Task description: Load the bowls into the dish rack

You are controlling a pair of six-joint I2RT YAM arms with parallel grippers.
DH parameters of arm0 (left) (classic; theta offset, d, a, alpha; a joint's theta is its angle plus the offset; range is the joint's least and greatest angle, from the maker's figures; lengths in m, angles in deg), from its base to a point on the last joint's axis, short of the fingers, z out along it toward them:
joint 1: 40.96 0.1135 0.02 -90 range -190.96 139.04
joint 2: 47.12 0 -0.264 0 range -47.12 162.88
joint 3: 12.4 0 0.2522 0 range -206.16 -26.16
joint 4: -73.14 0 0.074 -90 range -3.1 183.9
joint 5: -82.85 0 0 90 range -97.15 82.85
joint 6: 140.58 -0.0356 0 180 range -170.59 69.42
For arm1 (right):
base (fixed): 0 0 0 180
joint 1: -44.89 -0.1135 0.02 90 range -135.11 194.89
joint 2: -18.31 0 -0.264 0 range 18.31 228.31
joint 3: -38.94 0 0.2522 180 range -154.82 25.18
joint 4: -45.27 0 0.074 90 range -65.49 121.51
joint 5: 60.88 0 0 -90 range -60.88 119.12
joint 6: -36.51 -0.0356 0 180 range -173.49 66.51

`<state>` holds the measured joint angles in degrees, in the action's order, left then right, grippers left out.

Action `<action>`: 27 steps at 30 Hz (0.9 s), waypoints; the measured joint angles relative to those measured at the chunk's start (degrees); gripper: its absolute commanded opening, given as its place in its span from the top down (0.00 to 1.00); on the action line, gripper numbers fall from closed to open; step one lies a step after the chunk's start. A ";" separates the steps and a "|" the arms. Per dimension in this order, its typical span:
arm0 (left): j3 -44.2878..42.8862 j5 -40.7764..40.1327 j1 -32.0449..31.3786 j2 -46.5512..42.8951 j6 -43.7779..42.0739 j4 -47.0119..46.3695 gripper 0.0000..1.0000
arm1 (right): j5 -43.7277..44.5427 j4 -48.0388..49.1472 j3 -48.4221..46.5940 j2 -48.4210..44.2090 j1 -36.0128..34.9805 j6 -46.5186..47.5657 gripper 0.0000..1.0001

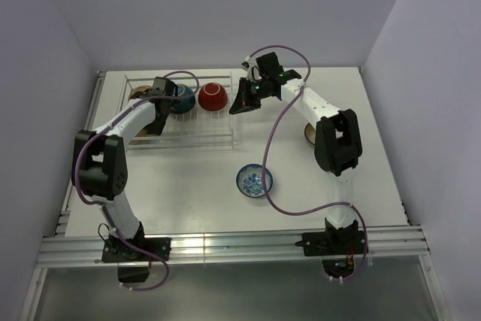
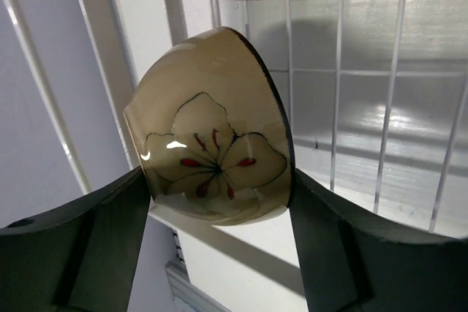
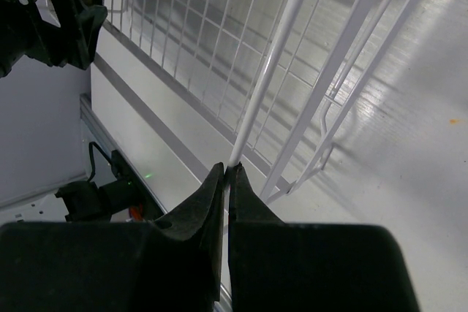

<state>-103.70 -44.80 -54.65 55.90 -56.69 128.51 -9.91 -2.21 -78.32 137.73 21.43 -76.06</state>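
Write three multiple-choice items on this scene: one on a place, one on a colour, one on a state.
1. Relative to the dish rack, the blue-and-white bowl lies: A inside; B on the table before it; C on top.
2. The rightmost racked bowl is outside: A red; B green; C yellow.
3. The right pincer is: A wide open; B shut on a rack wire; C holding a bowl.
B: bare table surrounds it. A: its red wall shows. B: a wire runs between closed fingers.

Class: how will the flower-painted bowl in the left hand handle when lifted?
Probably slippery: the flower-painted bowl shows glossy glare. Likely rigid, chippable against the dish rack wires. Held tilted by the left hand, it may pivot.
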 measured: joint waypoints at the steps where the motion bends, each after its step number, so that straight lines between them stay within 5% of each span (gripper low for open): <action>1: -0.02 0.17 0.02 0.00 -0.02 -0.07 0.23 | 0.00 0.00 0.00 0.00 0.00 0.00 1.00; 8: -1.16 1.05 0.28 1.86 -0.07 -0.37 0.16 | -0.07 0.02 0.00 0.09 0.00 -0.02 1.00; 9: -1.27 1.07 0.28 1.99 -0.07 -0.39 0.05 | -0.09 0.02 0.00 0.09 0.02 -0.04 1.00; 27: -3.98 7.98 0.57 2.89 1.31 0.81 0.00 | -1.57 -0.02 -0.33 0.70 0.37 -0.09 1.00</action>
<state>-107.68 -36.82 -54.09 58.78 -55.38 129.32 -11.48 -2.23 -78.65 138.43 21.80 -76.14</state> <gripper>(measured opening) 0.991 0.025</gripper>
